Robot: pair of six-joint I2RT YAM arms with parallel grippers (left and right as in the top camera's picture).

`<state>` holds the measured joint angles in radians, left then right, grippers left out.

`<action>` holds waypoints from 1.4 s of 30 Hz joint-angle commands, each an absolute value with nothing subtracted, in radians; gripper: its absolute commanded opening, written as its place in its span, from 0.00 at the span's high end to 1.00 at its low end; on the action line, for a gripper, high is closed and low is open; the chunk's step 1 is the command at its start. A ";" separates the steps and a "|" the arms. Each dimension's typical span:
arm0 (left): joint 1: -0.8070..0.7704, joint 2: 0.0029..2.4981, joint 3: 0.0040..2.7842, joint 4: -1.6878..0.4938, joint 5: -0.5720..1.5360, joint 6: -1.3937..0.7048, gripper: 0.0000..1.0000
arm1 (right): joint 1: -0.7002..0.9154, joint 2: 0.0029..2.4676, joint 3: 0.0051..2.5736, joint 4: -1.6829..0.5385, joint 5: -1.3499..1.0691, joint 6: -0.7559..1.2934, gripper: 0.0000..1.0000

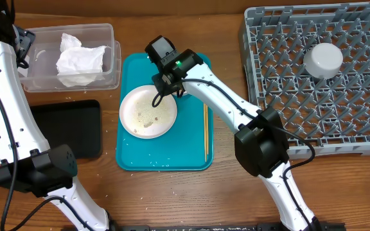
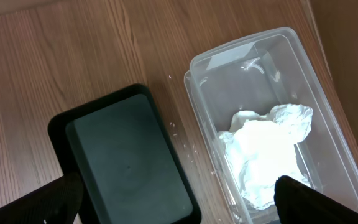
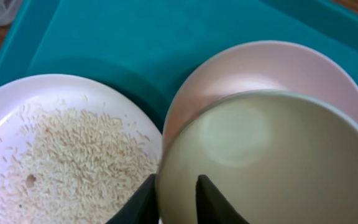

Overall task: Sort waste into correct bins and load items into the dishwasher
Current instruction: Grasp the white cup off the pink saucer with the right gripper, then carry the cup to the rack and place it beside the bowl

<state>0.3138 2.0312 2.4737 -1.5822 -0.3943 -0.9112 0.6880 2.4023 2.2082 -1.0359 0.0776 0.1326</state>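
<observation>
On the teal serving tray, a flat plate (image 1: 148,114) (image 3: 17,99) carries loose rice crumbs (image 3: 73,162). Beside it a small bowl (image 3: 272,162) sits on a pinkish bowl (image 3: 260,65); the arm hides both from overhead. My right gripper (image 1: 161,93) (image 3: 178,199) pinches the upper bowl's near rim, one finger outside and one inside. A small cup (image 1: 323,59) stands upside down in the grey dishwasher rack (image 1: 281,96). Crumpled napkins (image 1: 79,61) (image 2: 263,152) lie in the clear tub (image 1: 105,38) (image 2: 253,56). My left gripper (image 1: 26,51) (image 2: 179,205) hangs wide open above the tub and the black tray (image 1: 66,128) (image 2: 129,162), holding nothing.
The teal serving tray (image 1: 133,154) (image 3: 135,37) lies mid-table with wooden chopsticks (image 1: 205,128) along its right side. A few crumbs lie on the wood between the black tray and the tub (image 2: 182,140). The rack fills the right side.
</observation>
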 commanded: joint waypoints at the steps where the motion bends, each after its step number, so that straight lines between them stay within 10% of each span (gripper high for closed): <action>1: 0.308 2.040 2.473 -1.581 -0.413 -0.920 0.00 | 0.691 2.413 2.225 -1.044 0.078 0.130 0.86; 22: 0.308 2.040 2.473 -1.581 -0.413 -0.921 0.00 | 0.312 2.379 3.143 -1.671 0.095 0.383 0.96; 33: 0.308 2.040 2.473 -1.581 -0.413 -0.920 0.00 | -0.178 2.285 3.123 -1.694 -0.710 0.304 0.96; 42: 0.308 2.040 2.473 -1.581 -0.413 -0.920 0.00 | -0.423 2.285 2.774 -1.694 -0.925 0.194 0.96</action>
<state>0.3138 2.0312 2.4737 -1.5822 -0.3946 -0.9112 -0.3901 2.3062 2.9257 -1.6947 -0.7269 0.2886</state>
